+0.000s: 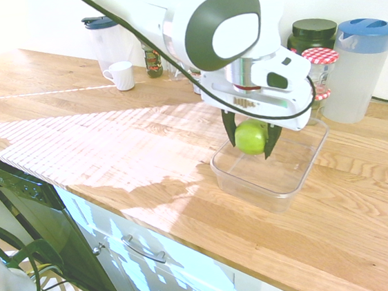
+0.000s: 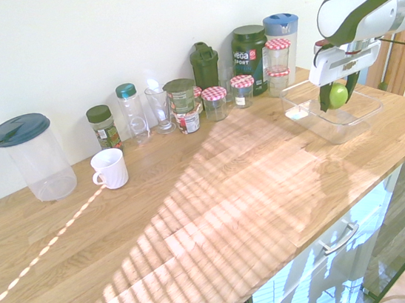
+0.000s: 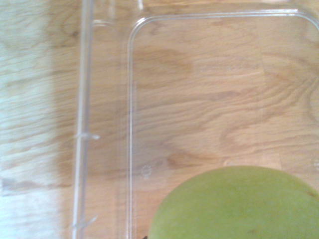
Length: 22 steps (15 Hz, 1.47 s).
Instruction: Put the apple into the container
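Left of the jaws: bare worktop (image 1: 110, 140), a white mug (image 1: 120, 75) far off by the wall, nothing to foul the arm there.

At the jaws: gripper (image 1: 251, 138) clenched on the apple (image 1: 251, 137), one dark finger on each flank, fruit hanging clear of the floor of the tub (image 1: 233, 174). Held over the tub's open mouth, roughly level with the rim or just above; exact height hard to judge. In the wrist view, clear floor directly beneath and a rounded corner of the wall off to one side, so likely nearer one end than dead centre.

To do the drop well: nudge a little toward the middle, away from that near wall; lower until the apple nearly meets the floor; then part the fingers slowly. Round and smooth, so apt to roll if let go from height, and a thin light tub may skid if struck. Lift straight up afterwards.

Right of and behind the jaws: checked-lid jars (image 1: 319, 56) and a blue-lidded pitcher (image 1: 359, 69) close behind the tub. Keep the wrist from swinging that way.
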Each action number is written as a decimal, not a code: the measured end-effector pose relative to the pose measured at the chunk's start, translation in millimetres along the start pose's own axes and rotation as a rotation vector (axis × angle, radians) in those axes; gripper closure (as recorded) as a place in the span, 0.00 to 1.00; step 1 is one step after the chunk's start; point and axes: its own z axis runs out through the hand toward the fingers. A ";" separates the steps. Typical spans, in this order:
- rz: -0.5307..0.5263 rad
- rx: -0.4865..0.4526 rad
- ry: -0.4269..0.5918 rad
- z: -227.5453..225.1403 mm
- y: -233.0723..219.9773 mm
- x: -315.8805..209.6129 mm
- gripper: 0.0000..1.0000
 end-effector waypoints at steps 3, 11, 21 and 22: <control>0.027 -0.007 -0.019 17.0 -5.3 20.9 0.00; 0.056 -0.015 -0.034 29.3 -2.3 33.9 0.00; -0.164 0.030 0.010 -134.1 -51.3 -17.4 0.00; -0.210 0.034 0.010 -154.3 -70.2 -46.1 0.00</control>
